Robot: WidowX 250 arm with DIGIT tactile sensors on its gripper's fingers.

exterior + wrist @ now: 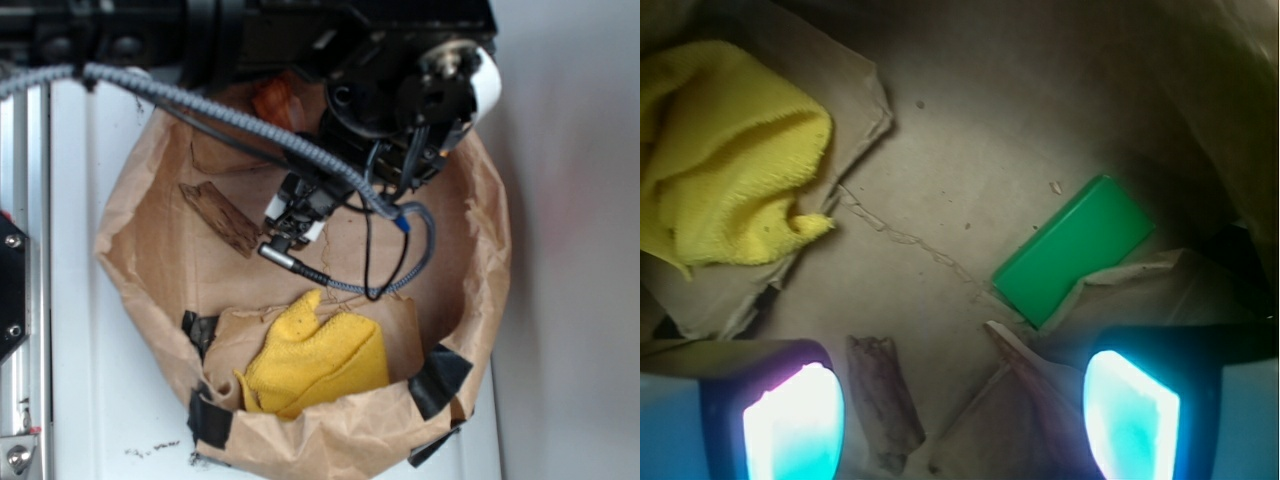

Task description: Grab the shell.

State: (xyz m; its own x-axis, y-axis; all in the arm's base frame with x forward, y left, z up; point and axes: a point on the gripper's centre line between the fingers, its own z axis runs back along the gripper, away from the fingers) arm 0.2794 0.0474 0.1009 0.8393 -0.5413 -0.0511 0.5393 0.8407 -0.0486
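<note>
Brown paper basin: crumpled kraft walls patched with black tape filled most of the exterior view, resting on a white surface.
Yellow cloth: bunched at the upper left of the wrist view; at the lower centre of the exterior view, against the near wall.
Wood piece: flat, rough, brown, lying left of centre in the exterior view; in the wrist view it sat at the bottom edge, nearer the left finger.
Shell: a glossy orange patch at the top centre of the exterior view, against the far wall, mostly hidden under the arm and cable; not seen in the wrist view.
Gripper: fingers spread wide apart, nothing between them but paper floor and wood; holding nothing.
Green block: flat, rectangular, right of centre in the wrist view, one corner tucked under a paper flap.
</note>
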